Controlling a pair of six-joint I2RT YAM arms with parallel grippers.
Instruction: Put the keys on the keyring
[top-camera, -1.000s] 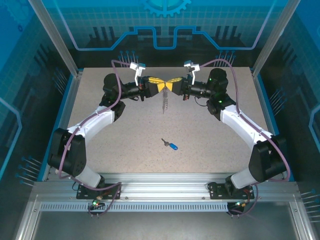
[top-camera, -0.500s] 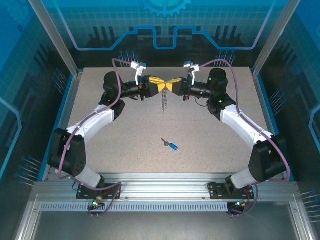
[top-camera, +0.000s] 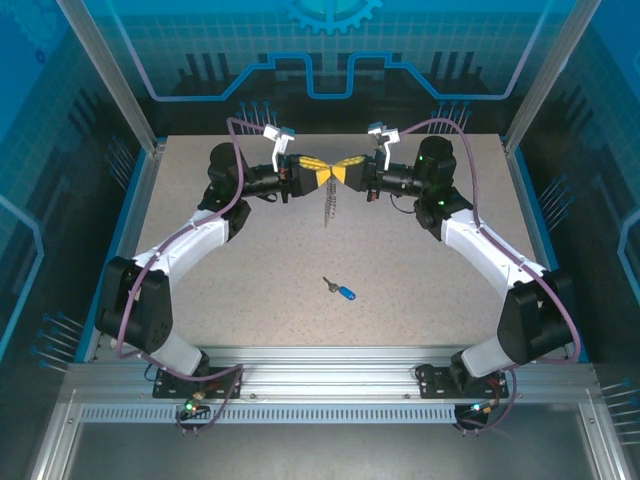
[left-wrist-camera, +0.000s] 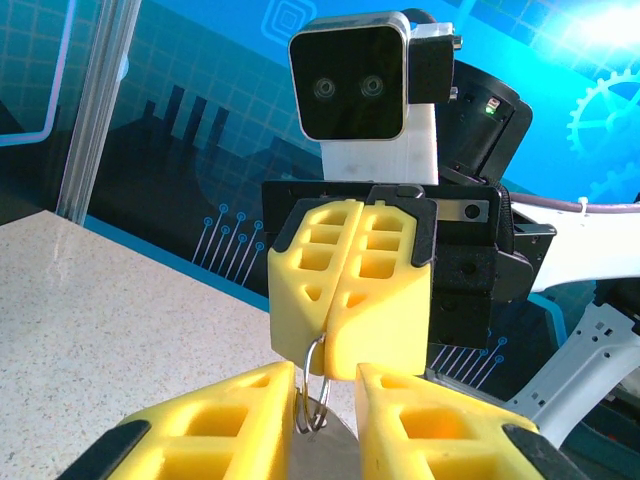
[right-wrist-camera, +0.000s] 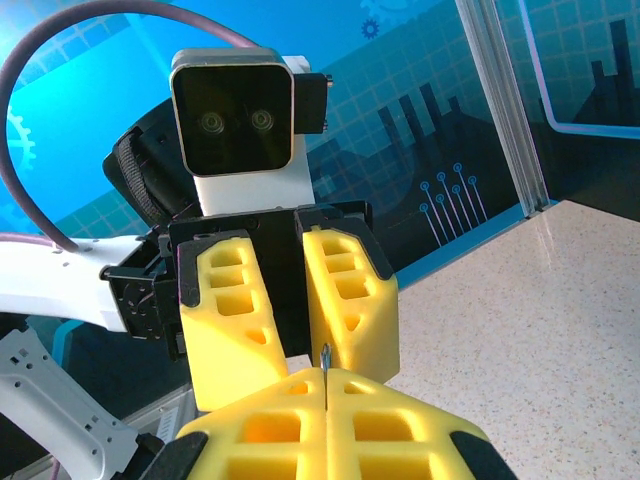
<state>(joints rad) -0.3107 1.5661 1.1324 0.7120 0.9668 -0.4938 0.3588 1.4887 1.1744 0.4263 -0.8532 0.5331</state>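
The key (top-camera: 343, 291), silver with a blue head, lies flat on the table near the middle. The keyring's silver ring (left-wrist-camera: 316, 383) is held above the far part of the table, its chain (top-camera: 329, 207) hanging down. My right gripper (right-wrist-camera: 327, 385) is shut on the ring's edge (right-wrist-camera: 326, 357); it meets the left gripper (top-camera: 323, 175) tip to tip. The left gripper (left-wrist-camera: 327, 400) stands slightly open around the ring. The ring leans on its left finger (left-wrist-camera: 230, 410) and is apart from the other. The right gripper's fingers (left-wrist-camera: 350, 280) show pressed together.
A speckled grey table (top-camera: 240, 290) sits inside an aluminium frame with blue walls. Both arms reach to the far centre. The open tabletop round the key lies between the two arm bases (top-camera: 180, 355).
The left wrist has not moved sideways. The chain hangs in almost the same place. The key has not moved.
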